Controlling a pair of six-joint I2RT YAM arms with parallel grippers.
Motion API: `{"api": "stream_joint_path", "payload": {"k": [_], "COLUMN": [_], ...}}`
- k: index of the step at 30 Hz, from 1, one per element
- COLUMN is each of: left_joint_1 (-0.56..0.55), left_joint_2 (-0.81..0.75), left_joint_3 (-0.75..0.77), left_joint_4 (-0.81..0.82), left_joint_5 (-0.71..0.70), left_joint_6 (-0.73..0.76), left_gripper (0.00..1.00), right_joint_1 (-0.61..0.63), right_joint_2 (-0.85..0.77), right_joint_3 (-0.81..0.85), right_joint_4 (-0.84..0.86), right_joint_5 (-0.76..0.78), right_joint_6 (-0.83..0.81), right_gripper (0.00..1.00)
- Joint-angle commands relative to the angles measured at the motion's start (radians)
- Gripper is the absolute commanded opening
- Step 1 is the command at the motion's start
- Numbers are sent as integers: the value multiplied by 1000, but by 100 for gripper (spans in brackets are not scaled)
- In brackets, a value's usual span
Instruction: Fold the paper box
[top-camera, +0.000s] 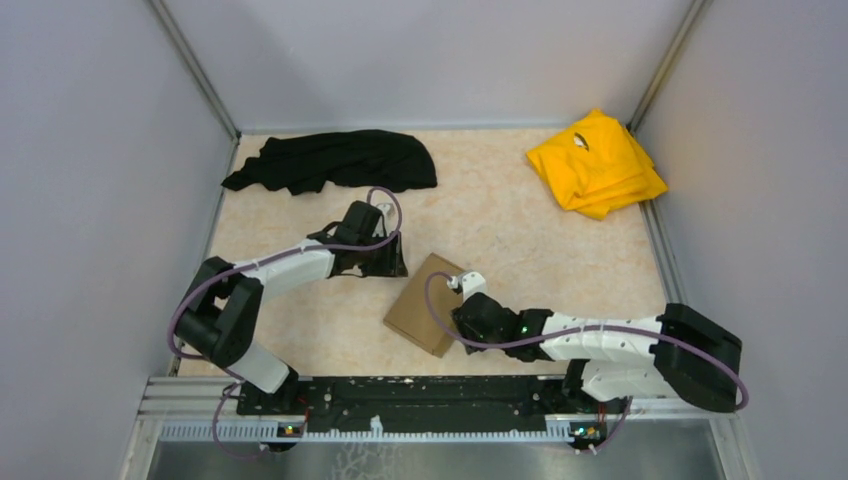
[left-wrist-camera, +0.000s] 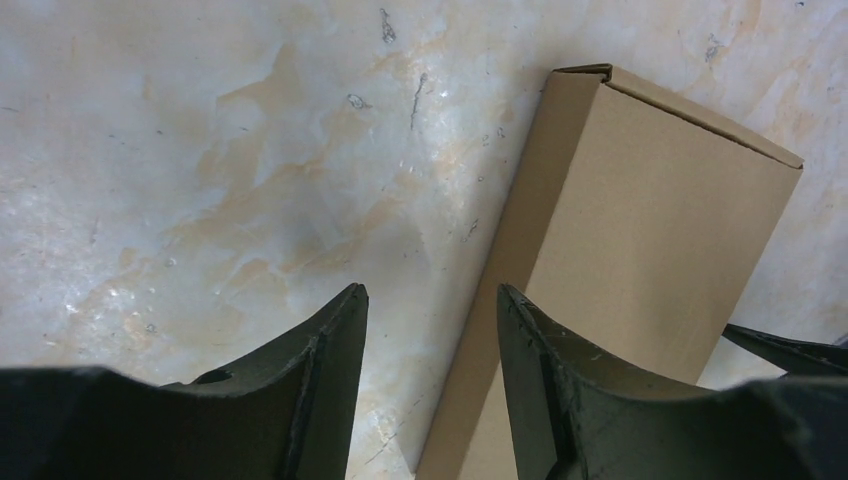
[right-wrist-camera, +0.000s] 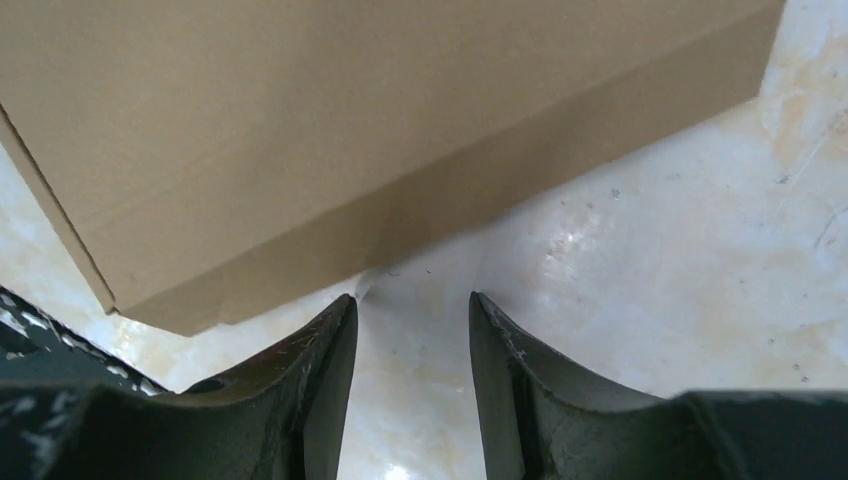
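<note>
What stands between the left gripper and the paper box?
Nothing visible. The left gripper hangs open right beside the paper box; only table surface shows between its fingers and the cardboard.

From where I stand I count one table (top-camera: 520, 240), and on it one paper box (top-camera: 425, 318). Two cloths: one black cloth (top-camera: 335, 160) off at eleven o'clock, one yellow cloth (top-camera: 595, 162) at one o'clock. Two robot arms, the left arm (top-camera: 290, 265) and the right arm (top-camera: 600, 338), each carrying one end effector, so two in total: the left end effector (left-wrist-camera: 430, 300) and the right end effector (right-wrist-camera: 412, 300). Two fingers (left-wrist-camera: 330, 380) apiece makes four fingers altogether
</note>
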Motion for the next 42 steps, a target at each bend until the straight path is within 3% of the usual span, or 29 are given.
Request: {"api": "stream_joint_path", "payload": {"k": [1,22,30,36,42], "left_joint_1": [9,9,9,3,1], "left_joint_2": [10,227,237,227,206], "left_joint_3": [11,63,12,-39,-58], "left_joint_4": [-1,63,110,160,163], "left_joint_5": [89,260,294,324,290], "left_joint_6": [19,78,66,44,40], "left_gripper": [56,49,46,45,46], "right_joint_1": [50,57,57,57,62], "right_joint_2": [66,369,457,566,555], "right_joint_3": [28,134,107,138,125], "right_joint_4": [126,349,480,451,454], "right_joint_5": [92,45,161,227,185], "right_joint_6": [49,-68,109,238,234], "right_gripper": [45,39,41,43,41]}}
